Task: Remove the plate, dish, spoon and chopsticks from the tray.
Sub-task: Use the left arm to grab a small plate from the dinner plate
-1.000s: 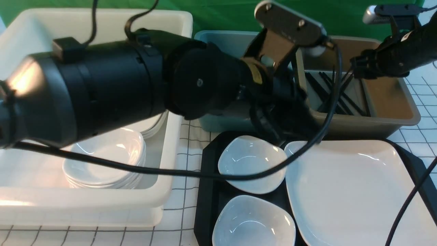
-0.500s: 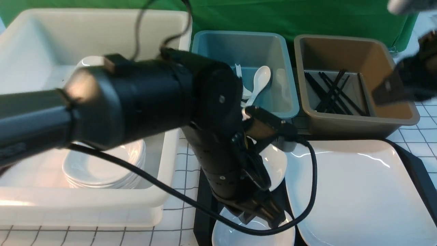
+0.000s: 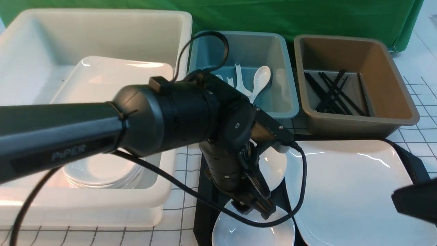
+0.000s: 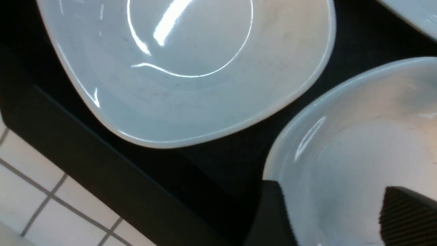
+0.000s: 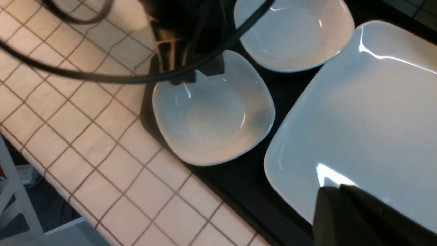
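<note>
A white grid-lined table [image 3: 186, 143] before a green backdrop [image 3: 273, 17] is recorded, and the black tray [image 3: 202, 225] at its front is taken as the reference. Three pieces are found on the tray: the near dish [image 3: 252, 235] at the tray's front left corner, the far dish [image 3: 275, 171] just behind it along the tray's left side, and the plate [image 3: 344, 191] filling the tray's right portion. A spoon [image 3: 261, 77] is noted in the blue tub [image 3: 283, 68] beyond the tray's far edge. The chopsticks [image 3: 329, 92] are noted in the brown tub [image 3: 385, 85] beyond the tray's far right. A white tub [image 3: 102, 27] of stacked crockery stands off the tray's left side. The left arm [image 3: 164, 112] is bent down over the tray's left side. The left jaws are observed parted, empty and set astride the near dish's far rim, with one finger [image 4: 269, 218] outside the rim and the ribbed pad [image 4: 406, 215] inside the bowl. The rim thus lies directly between the jaws. As a rounded square the dish offers no long axis, so the rim alone is judged to govern the pinch. The right jaws, well up over the tray's right front above the plate, are pressed together on nothing. The left arm is judged the nearer to the dish, and closure on the rim appears to be the step due.
</note>
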`<state>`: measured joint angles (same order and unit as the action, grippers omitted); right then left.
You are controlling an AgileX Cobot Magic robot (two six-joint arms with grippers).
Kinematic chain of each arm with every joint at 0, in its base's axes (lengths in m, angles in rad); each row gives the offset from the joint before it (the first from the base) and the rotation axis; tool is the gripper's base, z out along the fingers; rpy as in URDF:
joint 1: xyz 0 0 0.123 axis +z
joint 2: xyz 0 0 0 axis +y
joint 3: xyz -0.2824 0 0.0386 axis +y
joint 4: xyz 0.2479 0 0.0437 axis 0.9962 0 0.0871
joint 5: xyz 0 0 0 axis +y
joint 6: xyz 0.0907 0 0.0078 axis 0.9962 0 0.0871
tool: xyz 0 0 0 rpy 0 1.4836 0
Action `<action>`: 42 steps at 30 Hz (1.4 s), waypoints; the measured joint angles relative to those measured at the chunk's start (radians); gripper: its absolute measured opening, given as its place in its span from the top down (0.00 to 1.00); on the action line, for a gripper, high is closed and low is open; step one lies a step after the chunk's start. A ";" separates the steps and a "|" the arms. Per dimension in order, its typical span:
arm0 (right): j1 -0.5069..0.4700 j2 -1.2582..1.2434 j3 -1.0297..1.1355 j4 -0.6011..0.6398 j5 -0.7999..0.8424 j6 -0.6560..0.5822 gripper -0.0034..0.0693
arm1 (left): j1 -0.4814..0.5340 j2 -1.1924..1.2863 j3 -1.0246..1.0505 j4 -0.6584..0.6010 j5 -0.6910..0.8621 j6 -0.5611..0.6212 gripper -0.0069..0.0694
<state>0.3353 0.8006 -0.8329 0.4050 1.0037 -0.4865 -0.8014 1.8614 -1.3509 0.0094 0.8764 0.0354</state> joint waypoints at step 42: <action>0.003 -0.121 0.008 0.043 -0.054 -0.065 0.95 | 0.000 -0.055 -0.010 -0.015 0.030 -0.123 0.89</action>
<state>0.3387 0.6796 -0.8245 0.4484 0.9501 -0.5516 -0.8013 1.8063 -1.3606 -0.0056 0.9064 -0.0871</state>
